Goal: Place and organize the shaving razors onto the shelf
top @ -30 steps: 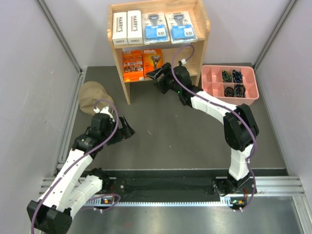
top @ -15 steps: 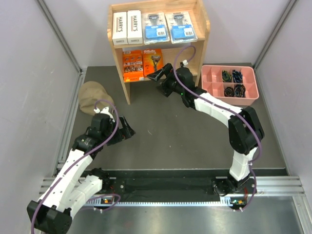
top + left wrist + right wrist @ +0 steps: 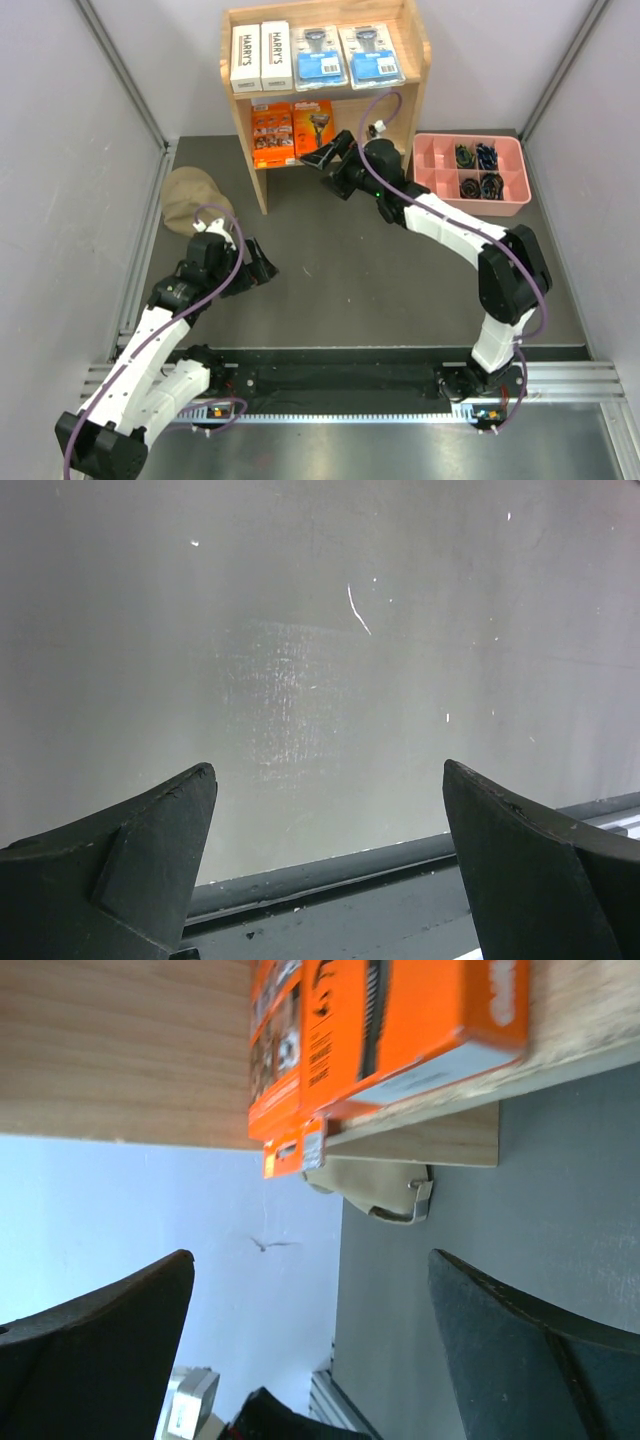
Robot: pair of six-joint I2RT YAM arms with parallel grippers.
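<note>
Overhead view: the shelf (image 3: 414, 45) stands at the far side of the dark mat (image 3: 330, 260), and all six razor packs rest on it. On the upper tier, from left to right, the white HARRY'S boxes (image 3: 246, 58) lie side by side, and next to them are the blister packs (image 3: 321, 57) with blue labels. On the lower tier the orange packs (image 3: 271, 135) stand next to each other at the left end.

My right gripper (image 3: 318, 168) hovers just in front of the lower tier, near the right-hand orange pack but apart from it. My left gripper (image 3: 268, 265) sits low over the mat, well apart from the shelf. A tan cloth (image 3: 185, 200) lies at the left of the mat. A pink tray (image 3: 437, 155) sits to the right of the shelf.

Right wrist view: my right gripper (image 3: 310, 1256) has its jaws spread wide with nothing between them. Its fingers (image 3: 100, 1340) frame the orange packs (image 3: 390, 1020) on the wooden shelf (image 3: 120, 1050). The tan cloth (image 3: 370, 1185) shows beyond the shelf's edge.

Left wrist view: my left gripper (image 3: 330, 770) also has its jaws wide apart and grips nothing. Its fingers (image 3: 130, 870) face a plain grey surface.
</note>
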